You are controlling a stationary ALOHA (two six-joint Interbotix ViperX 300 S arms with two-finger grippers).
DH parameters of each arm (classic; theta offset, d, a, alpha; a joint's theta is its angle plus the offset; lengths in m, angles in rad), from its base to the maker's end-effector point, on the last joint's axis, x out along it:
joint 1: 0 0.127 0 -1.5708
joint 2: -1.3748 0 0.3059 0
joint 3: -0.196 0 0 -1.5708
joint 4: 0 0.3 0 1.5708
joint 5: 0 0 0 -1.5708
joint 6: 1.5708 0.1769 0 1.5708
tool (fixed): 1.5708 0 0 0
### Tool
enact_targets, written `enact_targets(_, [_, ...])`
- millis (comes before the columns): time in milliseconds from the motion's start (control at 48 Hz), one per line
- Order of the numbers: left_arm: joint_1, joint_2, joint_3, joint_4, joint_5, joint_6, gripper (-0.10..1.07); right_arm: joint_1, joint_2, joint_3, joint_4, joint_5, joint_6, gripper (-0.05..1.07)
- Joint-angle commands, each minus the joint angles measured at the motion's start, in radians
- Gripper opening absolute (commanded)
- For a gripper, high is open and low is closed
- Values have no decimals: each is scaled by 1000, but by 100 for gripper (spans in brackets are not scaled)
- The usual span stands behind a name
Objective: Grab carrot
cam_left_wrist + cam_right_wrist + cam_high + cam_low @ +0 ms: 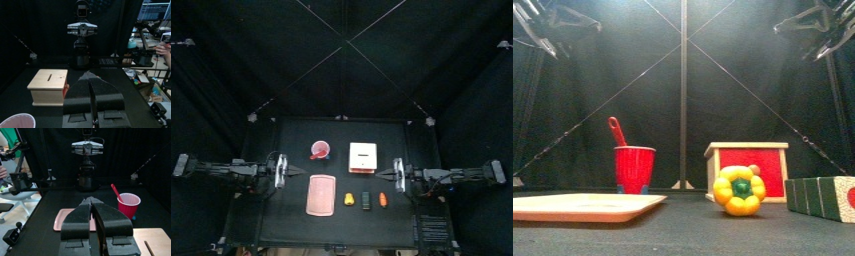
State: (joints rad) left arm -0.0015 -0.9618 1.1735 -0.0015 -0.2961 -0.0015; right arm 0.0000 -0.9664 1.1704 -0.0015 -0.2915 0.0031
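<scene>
The carrot point(382, 200) is a slim orange piece lying near the table's front edge, right of centre, seen only in the top view. It lies apart from both arms. My right gripper point(393, 173) hangs just behind it, toward the table's right side, and its jaws look shut on nothing in the right wrist view point(90, 202). My left gripper point(287, 171) rests at the table's left side, shut and empty point(90, 75).
A pink tray point(322, 195) lies left of the carrot, with a yellow pepper point(348, 201) and a small dark item point(365, 199) between them. A red cup point(319, 151) and a wooden box point(362, 155) stand behind. A person's hand point(162, 50) shows beyond the curtains.
</scene>
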Motion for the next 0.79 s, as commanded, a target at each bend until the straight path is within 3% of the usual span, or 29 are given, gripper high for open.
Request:
enact_targets(0, [-21,43,2,-20,-11,-3,-7,-18,23,-11,-8,-8,0,-1])
enact_targets(167, [-41,114,-9,-28,-49,-6,-1,-48,55,-12,-31,-14,3,2])
enact_targets(542, [-133,385,-127,-98,-225,-5,3,-225,146,-28,21,-29,41,2])
enact_targets(771, [-140,531,-207,-150,-302,-6,22,-272,179,-32,51,-29,43,2])
